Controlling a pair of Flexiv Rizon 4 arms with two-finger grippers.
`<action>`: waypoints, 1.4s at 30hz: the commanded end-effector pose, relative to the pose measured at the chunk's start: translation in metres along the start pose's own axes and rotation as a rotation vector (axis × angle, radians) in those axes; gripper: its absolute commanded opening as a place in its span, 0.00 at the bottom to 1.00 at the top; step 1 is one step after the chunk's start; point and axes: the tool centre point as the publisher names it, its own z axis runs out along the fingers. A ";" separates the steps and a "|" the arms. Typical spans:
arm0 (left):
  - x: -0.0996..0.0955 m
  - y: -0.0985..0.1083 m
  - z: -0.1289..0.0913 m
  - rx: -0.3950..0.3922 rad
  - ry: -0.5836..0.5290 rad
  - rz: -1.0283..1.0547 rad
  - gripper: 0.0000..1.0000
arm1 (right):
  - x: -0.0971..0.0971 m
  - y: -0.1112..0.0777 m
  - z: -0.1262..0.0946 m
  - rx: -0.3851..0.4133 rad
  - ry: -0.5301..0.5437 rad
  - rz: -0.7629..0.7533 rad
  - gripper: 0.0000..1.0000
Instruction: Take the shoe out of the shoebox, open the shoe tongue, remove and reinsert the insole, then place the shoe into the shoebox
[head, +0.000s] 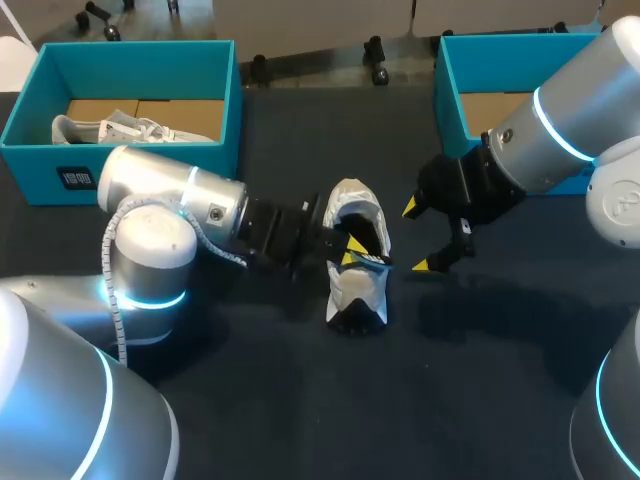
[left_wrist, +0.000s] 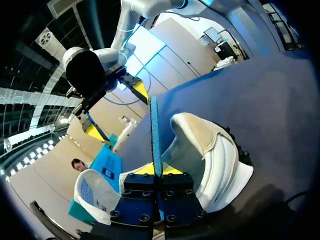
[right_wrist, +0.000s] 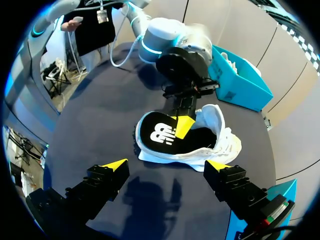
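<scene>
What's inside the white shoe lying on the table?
A black insole with a white logo, pinched at its edge by the left pincer, which reaches into the opening. The inside of the shoe toward the toe is covered by the upper and cannot be seen.

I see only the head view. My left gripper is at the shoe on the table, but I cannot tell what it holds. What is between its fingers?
Observer: The left wrist view shows the left gripper shut on the insole, seen edge-on as a thin blue strip.
Operator: What does the face of the insole look like?
Observer: In the right wrist view it is black with a white mark, and it is turned toward the open right gripper.
</scene>
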 end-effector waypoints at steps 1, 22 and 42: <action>-0.002 -0.009 -0.003 0.005 -0.017 0.010 0.31 | 0.001 0.000 0.000 0.001 -0.001 0.000 1.00; 0.006 -0.012 -0.001 0.028 0.018 0.010 0.00 | 0.001 0.000 0.000 0.001 -0.001 0.000 1.00; -0.002 -0.025 -0.013 0.014 -0.006 0.043 0.47 | 0.001 0.000 0.000 0.001 -0.001 0.000 1.00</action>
